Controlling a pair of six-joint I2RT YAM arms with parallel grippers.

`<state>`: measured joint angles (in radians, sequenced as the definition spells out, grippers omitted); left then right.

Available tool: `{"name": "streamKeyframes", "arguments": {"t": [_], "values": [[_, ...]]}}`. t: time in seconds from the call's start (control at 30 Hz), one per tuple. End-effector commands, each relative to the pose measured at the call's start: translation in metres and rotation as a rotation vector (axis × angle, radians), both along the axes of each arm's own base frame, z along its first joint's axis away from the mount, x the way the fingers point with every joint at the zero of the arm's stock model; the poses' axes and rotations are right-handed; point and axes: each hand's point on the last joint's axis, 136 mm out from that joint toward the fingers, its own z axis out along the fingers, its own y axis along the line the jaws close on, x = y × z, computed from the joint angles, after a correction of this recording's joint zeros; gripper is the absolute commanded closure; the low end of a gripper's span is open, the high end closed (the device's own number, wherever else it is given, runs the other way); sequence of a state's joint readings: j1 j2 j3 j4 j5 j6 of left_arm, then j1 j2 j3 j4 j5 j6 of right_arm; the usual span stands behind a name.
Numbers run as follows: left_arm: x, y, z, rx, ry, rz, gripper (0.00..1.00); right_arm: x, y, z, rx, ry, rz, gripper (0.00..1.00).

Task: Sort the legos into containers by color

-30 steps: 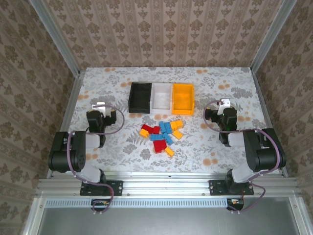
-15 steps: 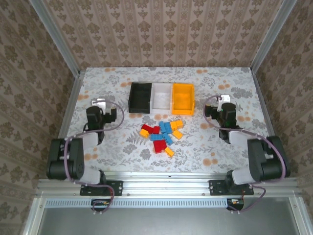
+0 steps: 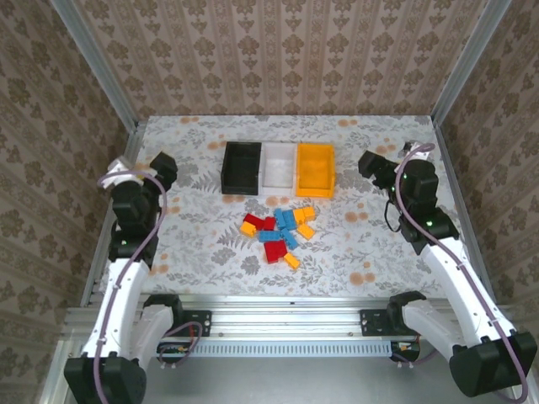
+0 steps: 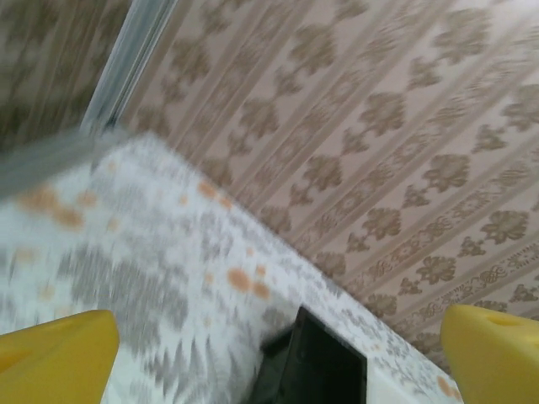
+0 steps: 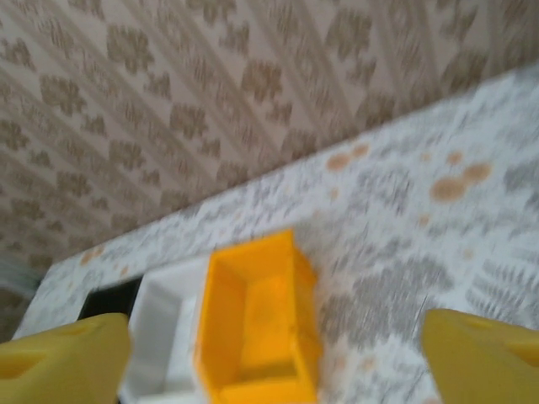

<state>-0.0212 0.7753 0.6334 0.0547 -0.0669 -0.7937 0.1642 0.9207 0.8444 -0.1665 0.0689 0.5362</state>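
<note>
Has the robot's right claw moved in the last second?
Yes. In the top view the right gripper has moved farther back: it was level with the near edge of the yellow-orange bin and is now level with its middle.

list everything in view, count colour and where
black bin: 1, black, left end of the bin row, mid-table
white bin: 1, white, middle of the row
yellow bin: 1, yellow-orange, right end of the row
legos: about a dozen, red, blue and yellow-orange, loose pile on the table just in front of the bins
table: 1, pale with grey and orange floral print, under everything
walls: 3, brown patterned, left, back and right
rail: 1, silver, along the near edge
left gripper: 1, dark with yellow fingers, open, left of the bins
right gripper: 1, dark with yellow fingers, open, right of the bins
</note>
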Motion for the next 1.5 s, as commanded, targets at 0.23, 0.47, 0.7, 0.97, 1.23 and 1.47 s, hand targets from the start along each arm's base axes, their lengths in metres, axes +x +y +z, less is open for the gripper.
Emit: {"name": "streamKeyframes", "arguments": {"t": [0.23,0.47,0.7,0.97,1.23,1.47], "values": [[-0.001,-0.077,-0.001,-0.123,0.192,-0.396,0.05,-0.082,0.112,-0.124,-0.235,0.518,0.492,0.43],[-0.003,-0.159,-0.028,-0.164,0.368,-0.758,0.10,-0.147,0.172,-0.187,-0.416,0.687,0.816,0.37],[-0.043,-0.191,-0.074,-0.210,0.476,-0.835,0.08,-0.156,0.209,-0.240,-0.566,0.766,0.973,0.42],[-0.070,-0.183,-0.100,-0.216,0.387,-0.737,0.05,-0.138,0.232,-0.261,-0.673,0.710,1.001,0.51],[-0.084,-0.162,-0.098,-0.164,0.363,-0.676,0.03,-0.124,0.240,-0.265,-0.711,0.691,0.992,0.73],[-0.089,-0.158,-0.099,-0.166,0.354,-0.661,0.03,-0.125,0.231,-0.249,-0.790,0.646,0.931,0.89]]}}
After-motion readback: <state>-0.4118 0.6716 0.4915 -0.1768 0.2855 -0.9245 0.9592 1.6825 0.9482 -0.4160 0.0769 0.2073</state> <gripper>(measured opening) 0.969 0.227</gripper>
